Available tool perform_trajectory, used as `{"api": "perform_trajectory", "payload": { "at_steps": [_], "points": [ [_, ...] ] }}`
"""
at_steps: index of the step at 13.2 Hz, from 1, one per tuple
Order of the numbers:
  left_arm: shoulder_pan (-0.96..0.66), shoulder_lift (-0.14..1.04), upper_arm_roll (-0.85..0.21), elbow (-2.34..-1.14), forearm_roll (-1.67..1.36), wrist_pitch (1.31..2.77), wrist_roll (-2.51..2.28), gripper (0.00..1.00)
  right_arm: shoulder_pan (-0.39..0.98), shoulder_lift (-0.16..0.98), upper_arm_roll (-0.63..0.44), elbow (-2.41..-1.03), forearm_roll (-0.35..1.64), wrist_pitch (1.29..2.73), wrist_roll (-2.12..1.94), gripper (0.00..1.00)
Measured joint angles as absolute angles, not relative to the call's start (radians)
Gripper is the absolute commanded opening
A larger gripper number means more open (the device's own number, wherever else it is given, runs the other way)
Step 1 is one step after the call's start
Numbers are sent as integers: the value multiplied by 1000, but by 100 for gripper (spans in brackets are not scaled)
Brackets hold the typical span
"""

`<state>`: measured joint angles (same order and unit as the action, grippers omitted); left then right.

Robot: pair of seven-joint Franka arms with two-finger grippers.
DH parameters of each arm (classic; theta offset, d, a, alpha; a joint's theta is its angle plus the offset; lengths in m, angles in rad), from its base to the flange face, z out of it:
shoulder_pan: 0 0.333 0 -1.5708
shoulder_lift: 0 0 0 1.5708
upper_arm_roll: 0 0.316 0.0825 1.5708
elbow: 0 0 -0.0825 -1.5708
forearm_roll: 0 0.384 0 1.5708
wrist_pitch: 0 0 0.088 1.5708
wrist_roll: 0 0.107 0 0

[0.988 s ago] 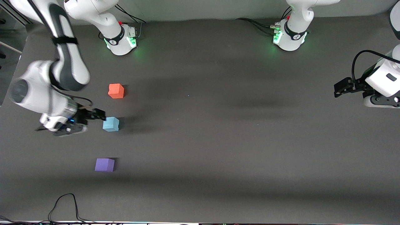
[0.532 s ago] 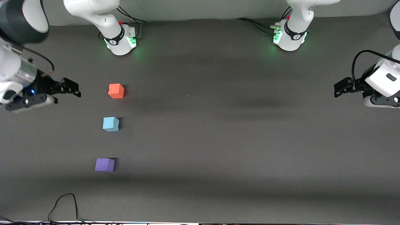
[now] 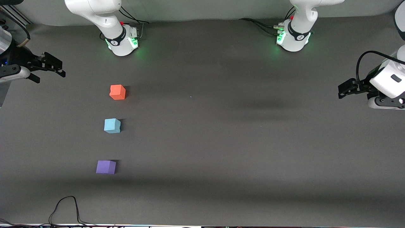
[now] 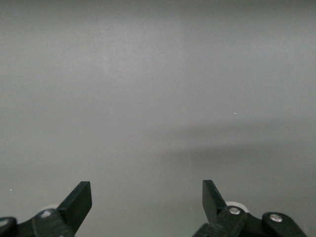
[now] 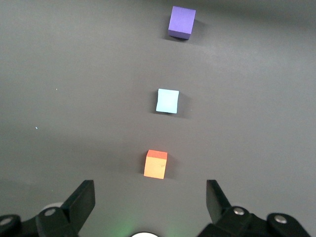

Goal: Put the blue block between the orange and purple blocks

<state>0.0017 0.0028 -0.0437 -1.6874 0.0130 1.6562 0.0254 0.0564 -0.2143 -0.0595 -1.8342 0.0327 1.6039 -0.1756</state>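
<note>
Surface: a dark grey matte table is filling almost the whole front frame; a pale wall strip is running along the top edge; a black cable is looping at the lower left of the frame.

Blue block: the blue block is sitting flat on the table in the left-centre of the front frame, toward the right arm's end; it is lying between the other two cubes, touching neither; in the right wrist view the blue block is showing in the middle of the frame.

Orange block: the orange block is resting in the upper left part of the front frame, farther from the front camera than the blue one; in the right wrist view the orange block is appearing low in the frame, between the finger outlines.

Purple block: the purple block is lying in the lower left part, nearest the front camera; the three are forming a slightly slanted column.

Right gripper: the right gripper is hanging at the upper left edge of the front frame, well apart from the cubes; its fingers are spread wide, holding nothing.

Left gripper: the left gripper is waiting at the right edge, over bare table; its fingers are parted wide and empty.
</note>
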Motion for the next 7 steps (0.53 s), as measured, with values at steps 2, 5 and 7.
{"api": "perform_trajectory", "payload": {
  "at_steps": [2, 5, 7],
  "points": [
    [2, 3, -44, -1687, 13, 1656, 25, 100, 56, -212, -58, -1838, 32, 1604, -176, 100],
    [2, 3, -44, -1687, 13, 1656, 25, 100, 56, -211, -58, -1844, 32, 1604, -176, 100],
    [2, 3, -44, -1687, 13, 1656, 25, 100, 56, -209, -58, -1845, 32, 1605, -176, 100]
  ]
}}
